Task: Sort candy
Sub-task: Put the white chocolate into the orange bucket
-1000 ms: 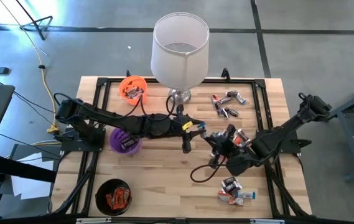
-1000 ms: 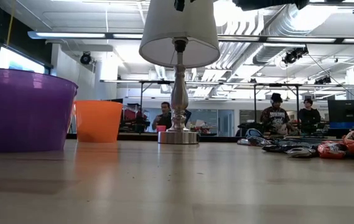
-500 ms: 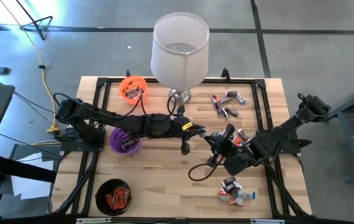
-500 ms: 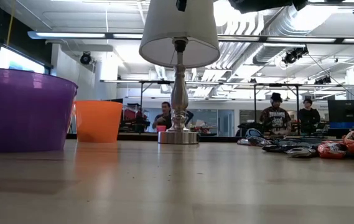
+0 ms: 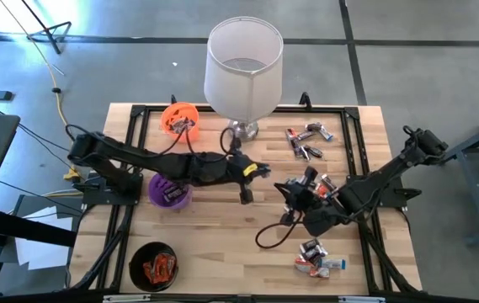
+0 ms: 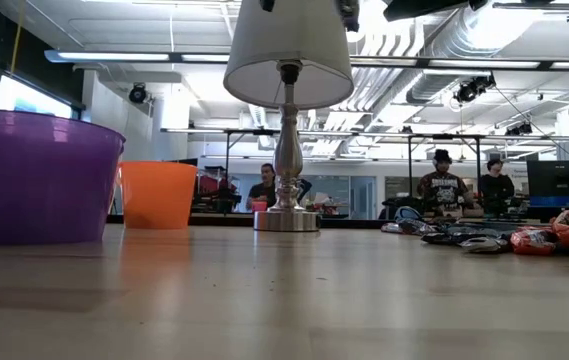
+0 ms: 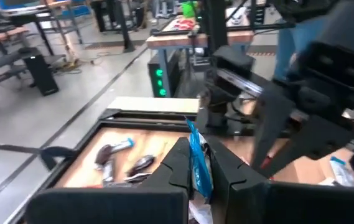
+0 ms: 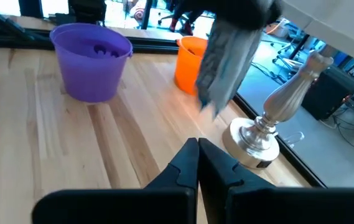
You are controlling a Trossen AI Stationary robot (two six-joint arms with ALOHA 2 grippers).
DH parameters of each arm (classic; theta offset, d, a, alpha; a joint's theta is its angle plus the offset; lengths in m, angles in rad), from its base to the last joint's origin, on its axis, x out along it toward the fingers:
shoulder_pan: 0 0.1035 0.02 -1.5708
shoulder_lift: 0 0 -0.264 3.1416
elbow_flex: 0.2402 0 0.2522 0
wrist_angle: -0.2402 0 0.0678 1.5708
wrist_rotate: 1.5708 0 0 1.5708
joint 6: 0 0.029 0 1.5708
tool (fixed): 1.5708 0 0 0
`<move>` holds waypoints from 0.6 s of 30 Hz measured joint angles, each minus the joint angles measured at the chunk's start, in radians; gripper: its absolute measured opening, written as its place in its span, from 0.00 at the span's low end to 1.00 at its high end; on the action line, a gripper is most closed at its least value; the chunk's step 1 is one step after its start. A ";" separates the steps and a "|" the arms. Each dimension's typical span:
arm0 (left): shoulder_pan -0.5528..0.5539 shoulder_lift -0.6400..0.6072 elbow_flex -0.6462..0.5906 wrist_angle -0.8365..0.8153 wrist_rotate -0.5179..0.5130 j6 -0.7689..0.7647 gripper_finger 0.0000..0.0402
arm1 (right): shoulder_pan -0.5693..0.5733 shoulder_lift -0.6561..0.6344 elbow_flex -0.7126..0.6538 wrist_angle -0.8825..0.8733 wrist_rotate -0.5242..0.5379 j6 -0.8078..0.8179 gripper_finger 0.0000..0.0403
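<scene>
Left hand [image 5: 246, 195] of mine is clamped tight on one blue-wrapped sweet [image 7: 198, 165], which stands up between the two fingers [image 7: 180, 163] in the left wrist view; seen from above, that hand hangs over the middle of the worktop [image 5: 222, 244], between the purple cup [image 5: 169, 191] and my other arm. Right hand [image 5: 288, 190] is closed with nothing in it, its fingers [image 8: 192, 163] pressed together, just right of the left one and pointing toward it

Loose candy lies in two groups on the right of the worktop: one pile [image 5: 306, 140] near the far edge, right of the lamp base [image 5: 242, 130], and another pile [image 5: 315, 257] near the front edge by my right arm. A few more wrappers [image 5: 325, 185] show beside the right wrist

The orange cup [image 5: 179, 119] at the far left holds a piece, the purple cup holds dark pieces, and the black cup [image 5: 154, 265] at the front left holds orange-red ones. The white lampshade [image 5: 243, 67] rises over the far edge
</scene>
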 joint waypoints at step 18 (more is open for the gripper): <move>0.014 -0.323 0.000 -0.843 -0.566 -0.229 0.01 | 0.000 -0.046 0.000 -0.166 0.001 0.132 0.23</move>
